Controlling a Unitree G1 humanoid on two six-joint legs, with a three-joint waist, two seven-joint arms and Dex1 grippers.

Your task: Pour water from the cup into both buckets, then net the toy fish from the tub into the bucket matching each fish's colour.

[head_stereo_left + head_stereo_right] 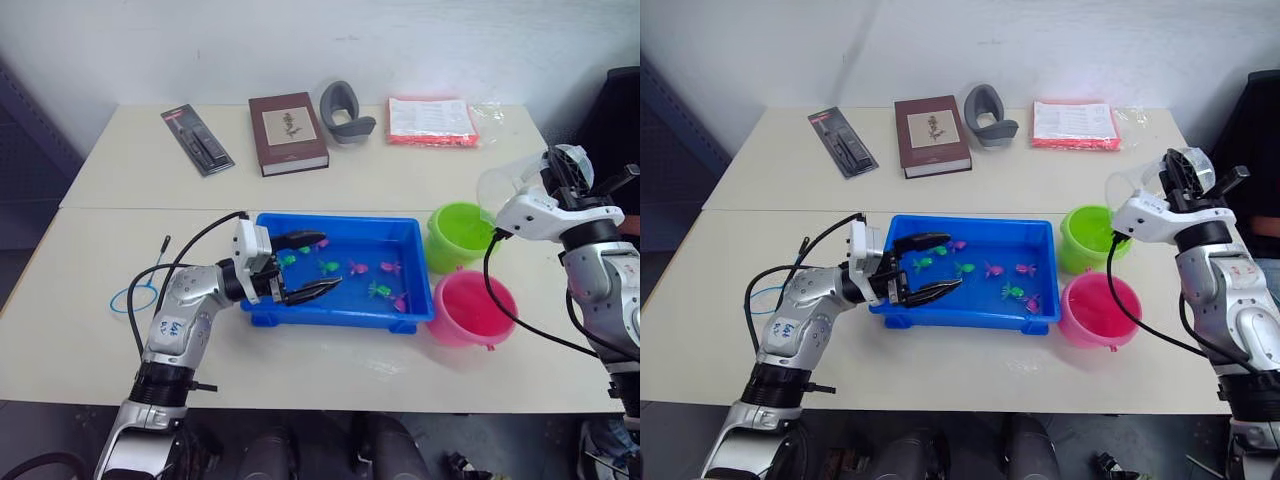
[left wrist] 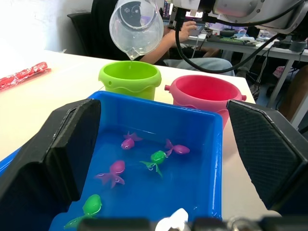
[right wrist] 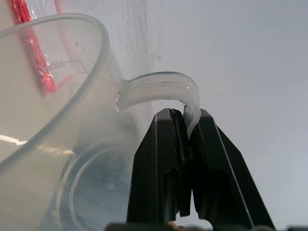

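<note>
My right gripper (image 3: 185, 126) is shut on the handle of the clear cup (image 1: 500, 183), which is tipped over the lime green bucket (image 1: 459, 233); in the left wrist view the cup (image 2: 136, 27) has its lip pointing down above the green bucket (image 2: 130, 77). The pink bucket (image 1: 471, 308) stands in front of the green one. The blue tub (image 1: 345, 313) holds water and several pink and green toy fish (image 1: 358, 267). My left gripper (image 1: 305, 265) is open over the tub's left end. The net (image 1: 136, 298) lies flat on the table to the left.
Along the back of the table lie a black packaged tool (image 1: 197, 140), a brown book (image 1: 288, 133), a grey curved object (image 1: 345, 111) and a red-and-white packet (image 1: 432, 121). A person sits behind the buckets in the left wrist view.
</note>
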